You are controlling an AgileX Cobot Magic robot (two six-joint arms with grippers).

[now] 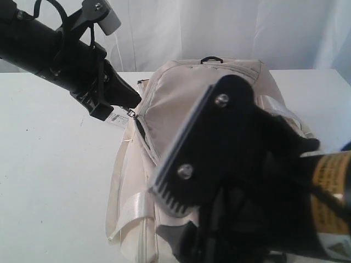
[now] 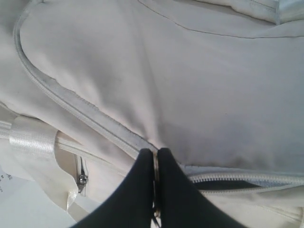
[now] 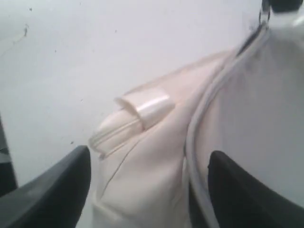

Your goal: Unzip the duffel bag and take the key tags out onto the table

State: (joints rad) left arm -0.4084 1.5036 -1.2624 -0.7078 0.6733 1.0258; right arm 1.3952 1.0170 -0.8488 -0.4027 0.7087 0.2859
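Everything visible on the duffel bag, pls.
The duffel bag is cream-beige fabric, lying on the white table, pale webbing handle down its side. A curved grey zipper is partly open, showing a dark gap. The left end effector is shut on its metal pull; the open right end effector straddles its edge.

The exterior camera looked down across the table [image 1: 49, 164] onto the duffel bag [image 1: 181, 104], with the right arm [image 1: 247, 181] (blurred, very near the lens) filling its lower right. Both wrist cameras sat close over the bag's fabric. The left faced the zipper pull [image 2: 155, 187], also seen from outside, and the right faced the bag's edge with tabletop beyond.
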